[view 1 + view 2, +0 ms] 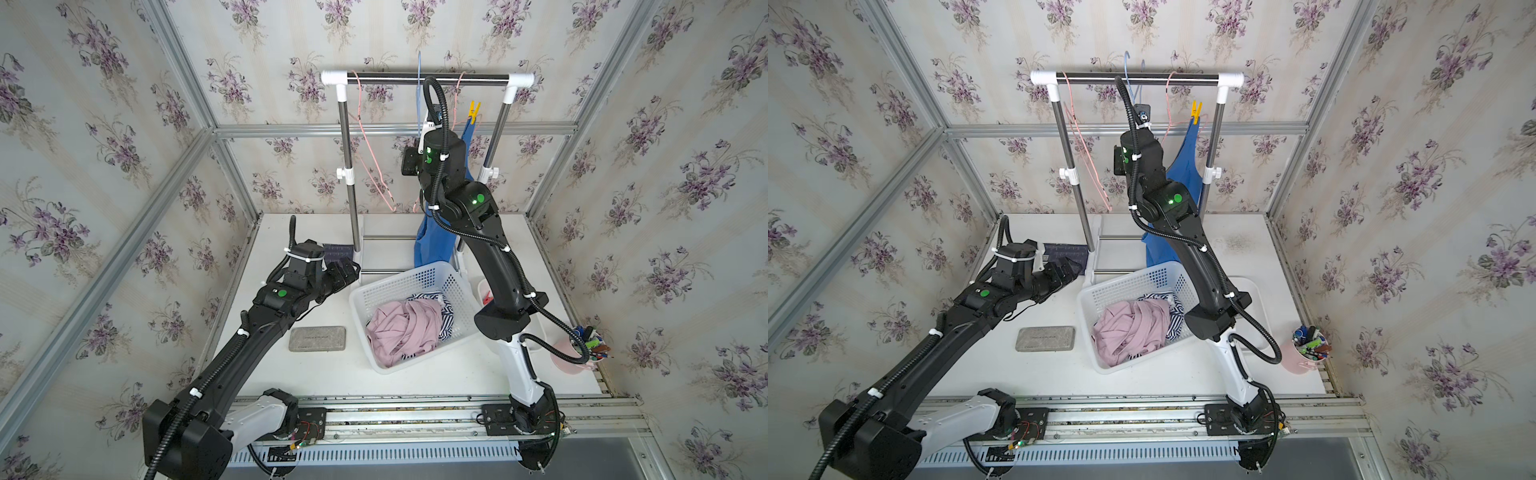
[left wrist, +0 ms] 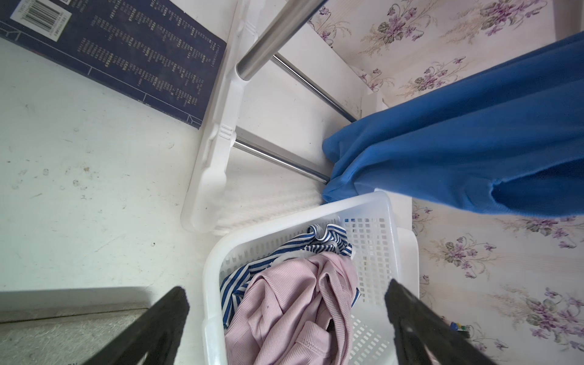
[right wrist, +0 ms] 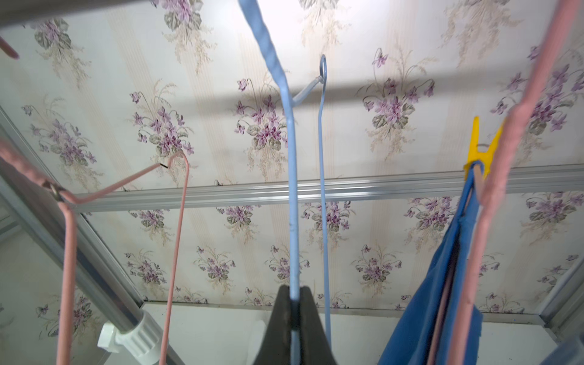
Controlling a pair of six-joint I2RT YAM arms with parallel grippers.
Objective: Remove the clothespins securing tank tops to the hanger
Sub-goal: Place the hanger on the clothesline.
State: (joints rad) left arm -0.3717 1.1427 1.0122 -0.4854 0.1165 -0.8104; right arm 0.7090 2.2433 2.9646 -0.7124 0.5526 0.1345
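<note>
Evidently only one top remained pinned. On the left, the left gripper (image 2: 286, 289) hung over the table (image 1: 324, 374) with its jaws wide apart and nothing between them, near the left foot of the rack (image 2: 205, 189) and just left of the basket (image 1: 395, 279). That basket held the pink tank top (image 1: 403, 328) and the striped tank top (image 2: 237, 281), both off their hangers. Higher up and farther back, the right gripper (image 3: 295, 289) was clamped shut on the thin wire of the blue hanger (image 3: 292, 189), which carried no cloth. To its right the yellow clothespin (image 3: 477, 151) stood prongs up, biting the strap of the blue tank top (image 3: 410, 322) beside a pink hanger (image 3: 537, 72); which wire it bit I could not tell. As I judged it, the pinch on the blue wire was to set that hanger on the rail. Doing the step well would have meant letting go once it hung, moving right, closing squarely on both flared prongs rather than the cloth, then lifting the pin straight off the strap, with the empty left gripper ready under the fabric, since the top would likely drop toward the basket
</note>
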